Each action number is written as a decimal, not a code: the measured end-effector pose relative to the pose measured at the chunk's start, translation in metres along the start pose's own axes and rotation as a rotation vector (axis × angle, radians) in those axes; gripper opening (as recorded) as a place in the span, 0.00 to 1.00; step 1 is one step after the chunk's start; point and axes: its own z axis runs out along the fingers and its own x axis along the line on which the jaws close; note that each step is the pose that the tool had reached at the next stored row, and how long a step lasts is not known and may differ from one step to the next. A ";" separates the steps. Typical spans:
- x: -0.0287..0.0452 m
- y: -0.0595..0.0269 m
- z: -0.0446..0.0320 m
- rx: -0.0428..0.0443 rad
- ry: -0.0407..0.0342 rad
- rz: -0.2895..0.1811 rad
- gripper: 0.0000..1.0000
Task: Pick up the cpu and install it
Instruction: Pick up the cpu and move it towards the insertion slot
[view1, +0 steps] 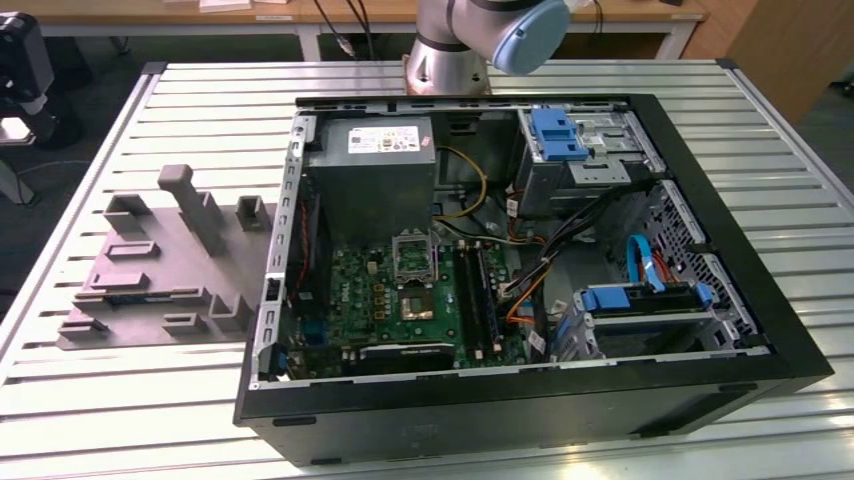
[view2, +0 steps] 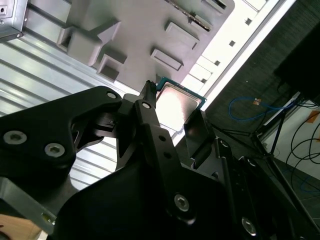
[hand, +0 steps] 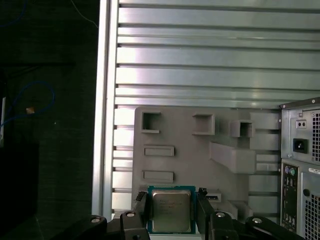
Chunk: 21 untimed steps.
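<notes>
The cpu (hand: 171, 212) is a flat square chip with a silvery top and a thin green rim, and my gripper (hand: 171, 200) is shut on it. One black finger (hand: 141, 205) presses against each of its two opposite edges. It hangs well above the grey moulded fixture (hand: 190, 150) on the slatted table. The second wrist view shows the same cpu (view2: 181, 102) tilted between the fingers (view2: 196, 131) of the gripper (view2: 173, 104). The metal-framed socket (view1: 415, 252) lies on the green motherboard inside the open computer case (view1: 534, 395).
The grey fixture (view1: 147, 270) lies at the exterior view's left beside the case. Inside the case are a grey power supply (view1: 374, 165), blue drive brackets (view1: 558, 135) and loose cables (view1: 587, 250). The arm's base (view1: 461, 45) stands behind the case. The table edge (hand: 104, 100) drops to dark floor.
</notes>
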 end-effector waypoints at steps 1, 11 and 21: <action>-0.0003 0.0000 0.0000 0.0000 0.0000 0.000 0.47; -0.0040 -0.0001 0.0000 0.0000 0.0000 0.000 0.47; -0.0084 -0.0001 0.0000 0.0000 0.0000 0.000 0.47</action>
